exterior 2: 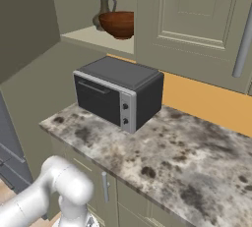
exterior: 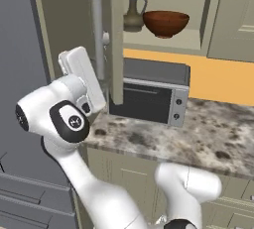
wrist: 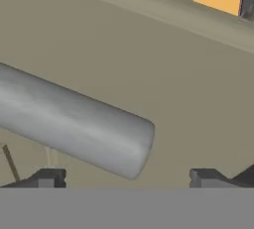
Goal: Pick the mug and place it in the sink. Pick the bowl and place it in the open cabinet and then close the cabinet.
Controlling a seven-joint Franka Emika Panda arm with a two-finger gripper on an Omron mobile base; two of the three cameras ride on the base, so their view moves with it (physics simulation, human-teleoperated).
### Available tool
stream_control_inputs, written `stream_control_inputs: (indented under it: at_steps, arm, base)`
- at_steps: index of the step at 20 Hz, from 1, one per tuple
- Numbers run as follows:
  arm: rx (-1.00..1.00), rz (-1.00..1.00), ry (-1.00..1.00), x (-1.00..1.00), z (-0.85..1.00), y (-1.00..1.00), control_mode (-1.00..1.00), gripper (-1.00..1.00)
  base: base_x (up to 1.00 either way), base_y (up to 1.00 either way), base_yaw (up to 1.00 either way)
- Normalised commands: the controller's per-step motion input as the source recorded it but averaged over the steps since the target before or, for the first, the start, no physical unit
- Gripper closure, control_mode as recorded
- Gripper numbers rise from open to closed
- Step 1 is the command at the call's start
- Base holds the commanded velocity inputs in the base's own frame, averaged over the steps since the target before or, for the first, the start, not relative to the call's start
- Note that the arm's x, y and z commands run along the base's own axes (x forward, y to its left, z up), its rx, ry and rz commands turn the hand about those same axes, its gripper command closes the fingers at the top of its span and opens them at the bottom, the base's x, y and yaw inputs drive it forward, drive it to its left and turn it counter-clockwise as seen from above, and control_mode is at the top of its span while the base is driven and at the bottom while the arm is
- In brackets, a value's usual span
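The reddish-brown wooden bowl [exterior: 165, 23] [exterior 2: 118, 23] sits on the shelf of the open upper cabinet [exterior: 193, 44] [exterior 2: 83, 37], next to a dark jug [exterior: 134, 10]. The cabinet's door [exterior: 116, 39] stands swung out, edge-on in the left base view, with its grey bar handle [exterior: 97, 29] on the outer side. My white hand [exterior: 82, 77] is raised just below and left of that handle. In the hand view the handle's end [wrist: 79, 124] lies very close, just above my gripper [wrist: 124, 179], which is open with its tips wide apart. The sink and mug are out of view.
A dark toaster oven [exterior: 149, 96] [exterior 2: 120, 91] stands on the speckled stone counter [exterior: 208, 139] [exterior 2: 187, 152] under the cabinet. A closed cabinet door [exterior 2: 197, 24] with its own bar handle [exterior 2: 243, 44] is to the right. A tall grey fridge [exterior: 20, 49] fills the left.
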Motion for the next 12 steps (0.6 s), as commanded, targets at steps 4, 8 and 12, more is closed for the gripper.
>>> stream_control_inputs:
  at_steps: [4,8,12]
  arm:
    - [0.18,0.0,-0.02,0.0,0.0,-0.89,-1.0,-1.0]
    - [0.11,0.0,-0.08,0.0,0.0,-0.81,-1.0,-1.0]
    - [0.03,0.0,-0.16,0.0,0.0,-0.72,-1.0,-1.0]
  base:
    - [0.0,0.0,0.0]
    - [0.0,0.0,0.0]
    - [0.0,0.0,0.0]
